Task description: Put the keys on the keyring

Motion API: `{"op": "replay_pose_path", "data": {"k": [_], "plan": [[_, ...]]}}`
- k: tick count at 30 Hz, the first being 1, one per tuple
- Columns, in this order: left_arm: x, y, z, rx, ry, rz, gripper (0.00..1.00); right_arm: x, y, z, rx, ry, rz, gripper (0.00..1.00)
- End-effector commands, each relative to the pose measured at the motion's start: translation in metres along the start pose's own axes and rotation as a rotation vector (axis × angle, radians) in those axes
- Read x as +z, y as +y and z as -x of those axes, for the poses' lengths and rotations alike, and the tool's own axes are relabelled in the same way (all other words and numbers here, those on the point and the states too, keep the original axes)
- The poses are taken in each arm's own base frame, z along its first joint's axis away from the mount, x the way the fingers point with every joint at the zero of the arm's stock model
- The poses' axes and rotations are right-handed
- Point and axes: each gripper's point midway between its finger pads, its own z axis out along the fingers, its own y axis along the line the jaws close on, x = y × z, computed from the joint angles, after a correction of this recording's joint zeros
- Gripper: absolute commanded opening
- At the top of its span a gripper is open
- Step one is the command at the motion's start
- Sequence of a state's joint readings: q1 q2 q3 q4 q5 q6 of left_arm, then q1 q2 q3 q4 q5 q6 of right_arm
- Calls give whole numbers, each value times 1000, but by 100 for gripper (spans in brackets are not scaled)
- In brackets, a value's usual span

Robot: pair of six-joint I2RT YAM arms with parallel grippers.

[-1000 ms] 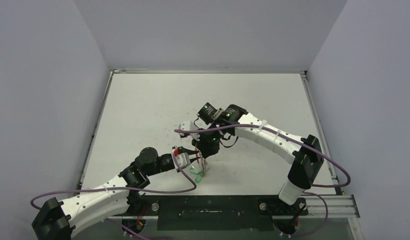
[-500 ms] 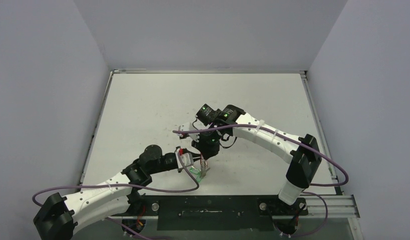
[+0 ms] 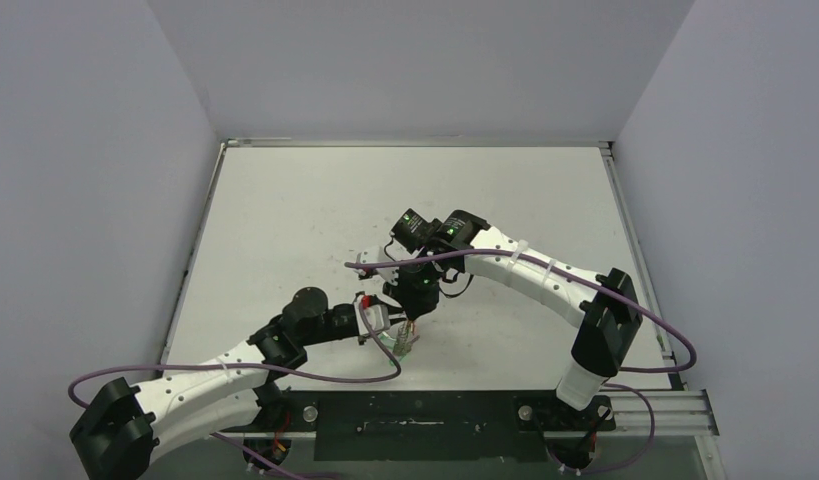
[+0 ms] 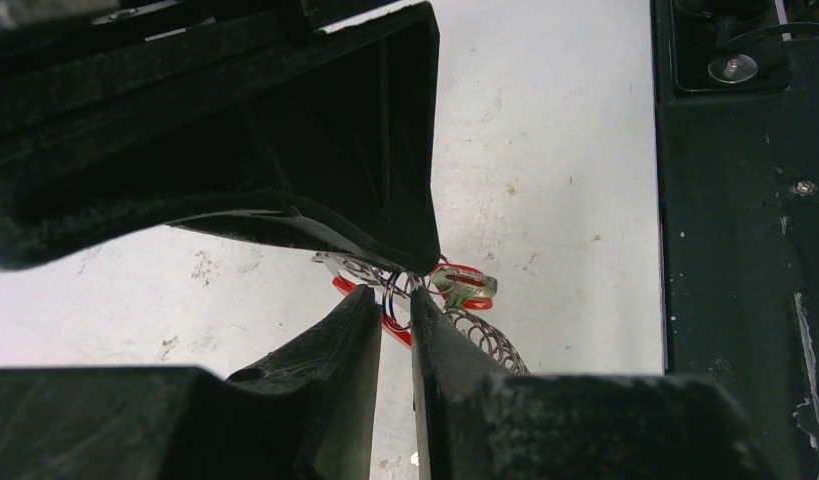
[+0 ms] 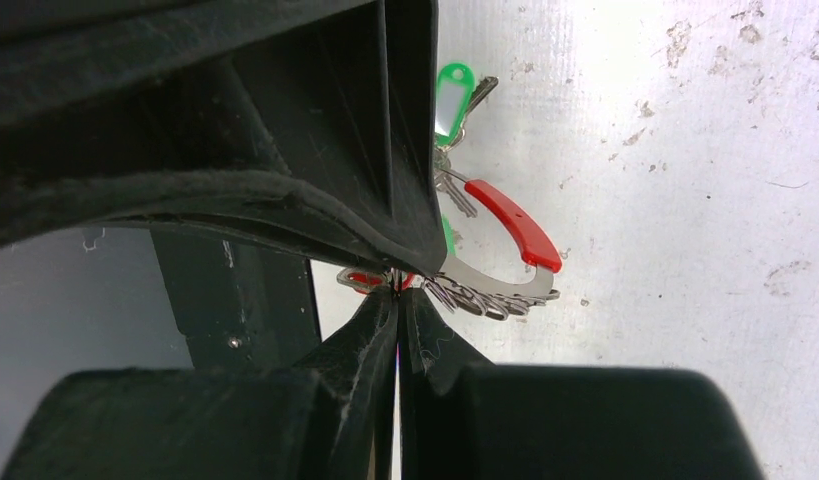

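The keyring hangs just above the table, its red arc and fringe of silvery loops plain in the right wrist view. My right gripper is shut on a thin metal loop at the ring's edge. Green-tagged keys dangle from the ring. In the left wrist view my left gripper stands with a narrow gap, its fingertips on either side of a small wire loop beside a red-tagged key. From above, both grippers meet over the bundle.
The black base plate runs along the near table edge, close to the bundle, and fills the right side of the left wrist view. Purple cables loop over both arms. Grey walls enclose the white table.
My left arm has pushed slightly forward and right toward the bundle. Its jaws narrowed around the small loop. The right gripper stayed shut in place.
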State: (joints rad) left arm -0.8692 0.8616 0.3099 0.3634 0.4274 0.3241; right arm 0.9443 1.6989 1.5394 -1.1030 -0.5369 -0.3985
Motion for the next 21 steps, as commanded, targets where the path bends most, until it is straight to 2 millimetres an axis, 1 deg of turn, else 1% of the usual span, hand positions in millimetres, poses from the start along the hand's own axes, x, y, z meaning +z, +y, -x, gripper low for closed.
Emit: {"op": "replay_pose_path", "data": {"k": [1, 4, 5, 7, 9, 10, 12, 14, 21], "plan": [[4, 8, 37, 34, -116, 12, 18, -7, -1, 21, -37, -61, -24, 0], [4, 10, 34, 28, -116, 26, 19, -7, -1, 20, -42, -63, -25, 0], [3, 9, 34, 30, -119, 26, 18, -6, -1, 20, -43, -63, -25, 0], [4, 8, 31, 26, -110, 22, 10, -6, -1, 18, -42, -60, -25, 0], [4, 6, 28, 26, -99, 9, 7, -5, -2, 18, -43, -57, -25, 0], [4, 5, 26, 25, -92, 4, 8, -4, -2, 17, -42, -56, -25, 0], [4, 3, 22, 21, -79, -2, 12, -4, -2, 17, -42, -56, -25, 0], [4, 3, 20, 19, -73, -1, 14, -4, -2, 18, -43, -57, -24, 0], [5, 2, 13, 21, -55, -6, 15, -5, -2, 18, -45, -60, -29, 0]]}}
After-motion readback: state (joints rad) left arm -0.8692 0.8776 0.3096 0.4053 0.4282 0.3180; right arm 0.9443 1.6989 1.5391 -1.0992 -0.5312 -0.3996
